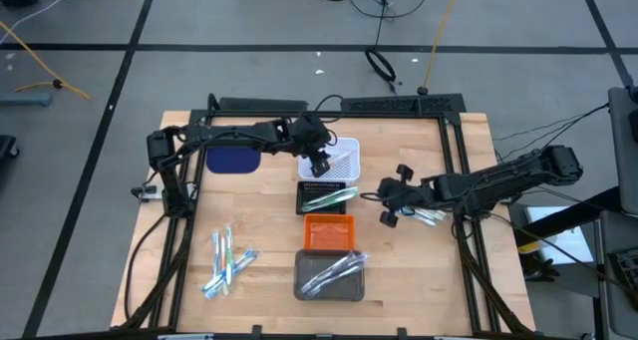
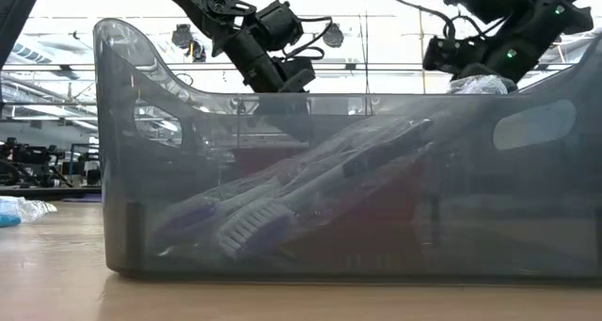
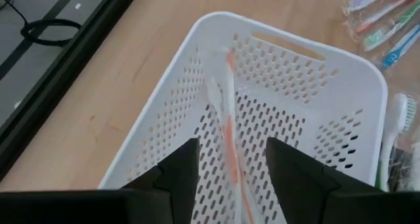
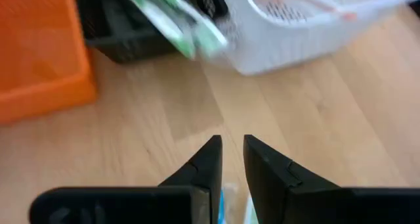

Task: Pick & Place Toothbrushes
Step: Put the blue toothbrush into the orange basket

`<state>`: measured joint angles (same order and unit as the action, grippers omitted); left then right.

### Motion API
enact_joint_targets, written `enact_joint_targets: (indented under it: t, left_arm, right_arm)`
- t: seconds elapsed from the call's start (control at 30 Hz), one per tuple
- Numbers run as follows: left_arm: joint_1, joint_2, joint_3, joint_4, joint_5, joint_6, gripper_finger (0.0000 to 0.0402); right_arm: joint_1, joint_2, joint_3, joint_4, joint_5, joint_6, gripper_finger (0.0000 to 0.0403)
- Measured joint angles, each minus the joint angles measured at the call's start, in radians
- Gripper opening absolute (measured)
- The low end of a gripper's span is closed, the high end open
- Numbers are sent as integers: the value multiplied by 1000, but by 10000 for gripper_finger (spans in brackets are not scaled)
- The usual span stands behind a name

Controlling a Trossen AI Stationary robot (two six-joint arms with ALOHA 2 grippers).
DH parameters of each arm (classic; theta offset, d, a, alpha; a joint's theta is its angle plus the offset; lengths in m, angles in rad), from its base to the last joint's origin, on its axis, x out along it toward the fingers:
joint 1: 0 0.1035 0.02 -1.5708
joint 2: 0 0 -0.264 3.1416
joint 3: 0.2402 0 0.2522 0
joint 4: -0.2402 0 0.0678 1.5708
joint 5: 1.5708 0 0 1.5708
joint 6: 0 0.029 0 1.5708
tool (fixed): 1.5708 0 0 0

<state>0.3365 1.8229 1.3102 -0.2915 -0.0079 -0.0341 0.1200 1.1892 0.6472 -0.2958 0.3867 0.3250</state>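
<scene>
My left gripper (image 1: pixel 319 165) hangs open over the white perforated tray (image 1: pixel 342 162). A red wrapped toothbrush (image 3: pixel 230 135) lies in that tray, below and between the spread fingers. My right gripper (image 1: pixel 388 211) is right of the black tray (image 1: pixel 326 196), which holds green toothbrushes (image 4: pixel 177 20). It is slightly open above a wrapped light-blue toothbrush (image 4: pixel 218 201). More toothbrushes (image 1: pixel 429 216) lie on the table just right of it. Another pile (image 1: pixel 227 260) lies near the table's left front. Clear ones (image 2: pixel 310 184) rest in the grey tray (image 1: pixel 329 276). My right gripper has nothing between its two fingers (image 4: pixel 203 165); the wrapped light-blue toothbrush lies on the table beyond them. Crinkled clear wrapping (image 2: pixel 480 83) shows at the grey tray's rim in the low view, well above the table.
The orange tray (image 1: pixel 329 233) sits between the black and grey trays. A dark blue pad (image 1: pixel 234 159) lies left of the white tray. The grey tray's wall (image 2: pixel 122 170) fills the low view. Bare wood lies between the tray column and the table's right frame.
</scene>
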Motion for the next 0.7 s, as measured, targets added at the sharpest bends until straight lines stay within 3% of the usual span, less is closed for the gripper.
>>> enact_joint_targets:
  t: [0.13,0.4,0.7]
  left_arm:
    - [-4,0,0,6,0,7,180]
    - [-4,0,0,4,0,6,180]
    - [-22,-8,0,-7,10,6,179]
  right_arm:
    - [0,0,0,-71,-13,51,55]
    - [0,0,0,-188,-157,142,55]
    - [0,0,0,-292,-218,190,55]
